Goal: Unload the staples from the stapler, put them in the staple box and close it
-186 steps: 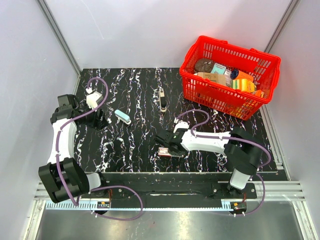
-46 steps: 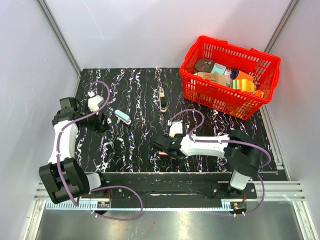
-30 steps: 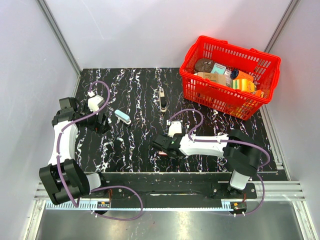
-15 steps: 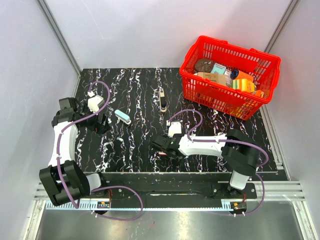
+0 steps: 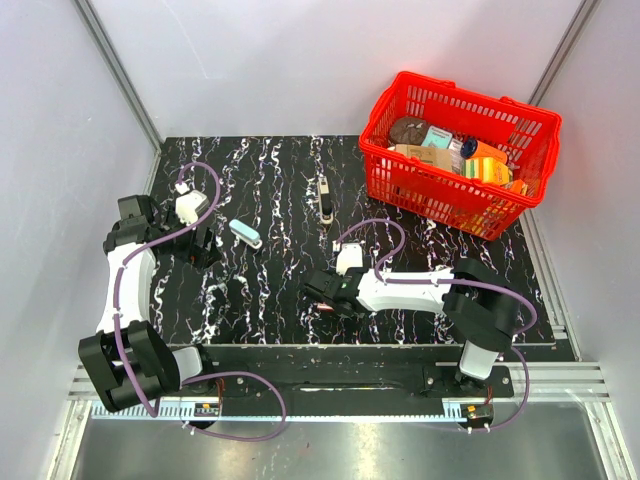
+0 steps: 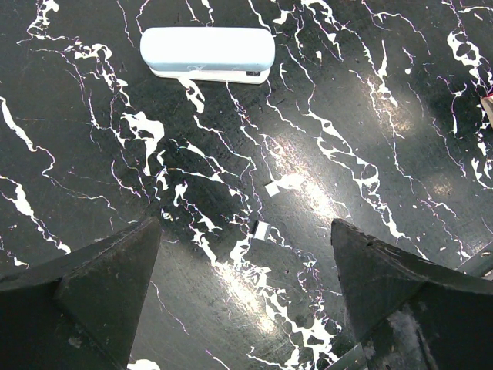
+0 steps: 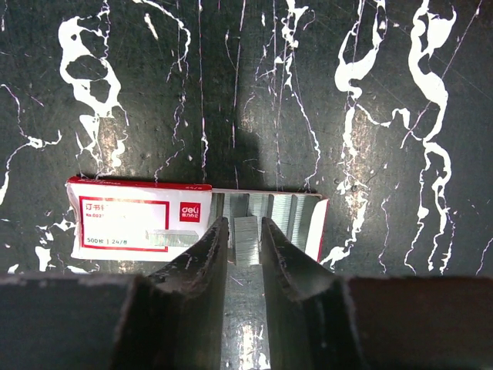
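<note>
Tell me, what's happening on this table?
Two robot arms are working at a table. The right gripper is down on a small red-and-white staple box, its fingers pinched on the staples in the slid-out tray. The left gripper hovers open near the light-blue stapler, which lies untouched on the table.

Glossy plastic stapler [image 6: 206,54] on polished marbled tabletop [image 6: 370,162]

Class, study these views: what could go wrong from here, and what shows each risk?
1. The right hand pinches a thin staple strip in the open box; the strip could snap or slip, or the box lift with it.
2. The stapler lies loose ahead of the open left hand; a careless grab could push it away.
</note>
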